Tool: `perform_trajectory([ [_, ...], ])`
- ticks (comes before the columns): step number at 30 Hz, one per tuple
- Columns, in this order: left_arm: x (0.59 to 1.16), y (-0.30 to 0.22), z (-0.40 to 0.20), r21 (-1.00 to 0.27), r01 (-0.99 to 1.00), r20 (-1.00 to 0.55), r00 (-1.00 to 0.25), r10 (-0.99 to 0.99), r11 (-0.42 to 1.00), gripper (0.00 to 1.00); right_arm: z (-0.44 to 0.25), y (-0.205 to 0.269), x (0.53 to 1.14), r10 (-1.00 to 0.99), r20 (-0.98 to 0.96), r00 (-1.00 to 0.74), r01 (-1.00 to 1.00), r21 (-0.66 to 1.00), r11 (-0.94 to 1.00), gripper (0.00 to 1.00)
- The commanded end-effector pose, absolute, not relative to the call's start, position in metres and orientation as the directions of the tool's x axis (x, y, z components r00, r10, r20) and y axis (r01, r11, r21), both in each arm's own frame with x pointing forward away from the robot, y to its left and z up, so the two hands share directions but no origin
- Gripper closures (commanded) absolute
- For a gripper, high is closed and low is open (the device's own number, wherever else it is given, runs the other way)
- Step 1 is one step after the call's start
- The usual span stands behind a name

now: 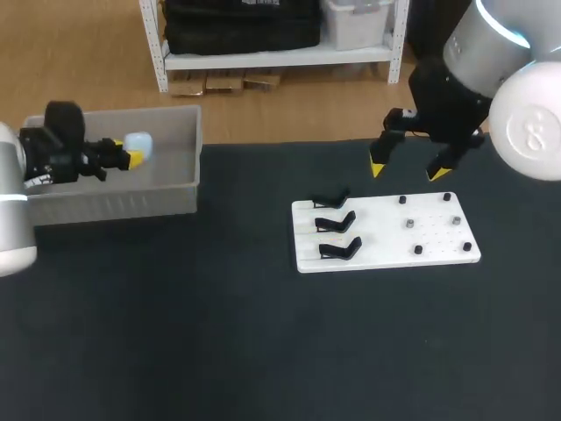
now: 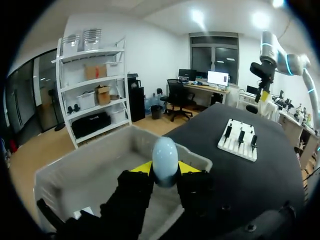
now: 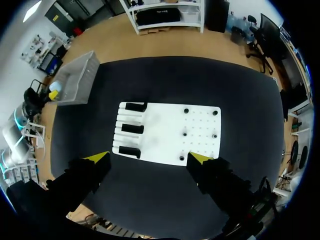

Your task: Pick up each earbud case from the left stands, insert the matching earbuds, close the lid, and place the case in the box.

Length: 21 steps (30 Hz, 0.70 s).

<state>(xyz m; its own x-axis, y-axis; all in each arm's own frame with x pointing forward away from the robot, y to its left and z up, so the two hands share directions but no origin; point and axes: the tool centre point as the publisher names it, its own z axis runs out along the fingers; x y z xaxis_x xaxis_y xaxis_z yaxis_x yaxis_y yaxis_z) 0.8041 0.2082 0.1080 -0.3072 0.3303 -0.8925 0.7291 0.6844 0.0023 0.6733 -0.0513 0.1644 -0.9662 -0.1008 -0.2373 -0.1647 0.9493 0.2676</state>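
Two fingers of my left gripper (image 1: 128, 154) clamp the pale blue earbud case (image 1: 139, 145) above the grey box (image 1: 166, 193). My right gripper (image 1: 408, 171) hangs wide open above the white board (image 1: 434, 250) with three black stands (image 1: 337, 224)

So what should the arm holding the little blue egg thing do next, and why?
Probably lower a little and let go. The left gripper is shut on the pale blue egg-shaped earbud case, whose lid looks closed, right above the inside of the grey plastic box, so the case should drop in.
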Motion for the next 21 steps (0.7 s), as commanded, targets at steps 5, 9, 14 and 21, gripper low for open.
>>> perform_trajectory([
  [5,0.847,0.228,0.108,-0.036,0.751,-0.854,-0.365,0.370,0.659,1.00,0.165,-0.052,0.670,-0.096,-0.244,-0.965,-0.161,0.265,0.951,0.00],
  [9,0.847,0.229,0.116,-0.015,0.760,-0.853,-0.349,0.388,0.649,0.77,0.165,-0.052,0.670,-0.096,-0.244,-0.965,-0.161,0.265,0.951,0.00],
  [14,0.840,0.225,0.127,0.014,0.782,-0.853,-0.316,0.416,0.623,0.00,0.165,-0.052,0.670,-0.096,-0.244,-0.965,-0.161,0.265,0.951,0.00],
  [21,0.824,0.219,0.143,0.049,0.806,-0.863,-0.262,0.431,0.590,0.00,0.165,-0.052,0.670,-0.096,-0.244,-0.965,-0.161,0.265,0.951,0.00],
])
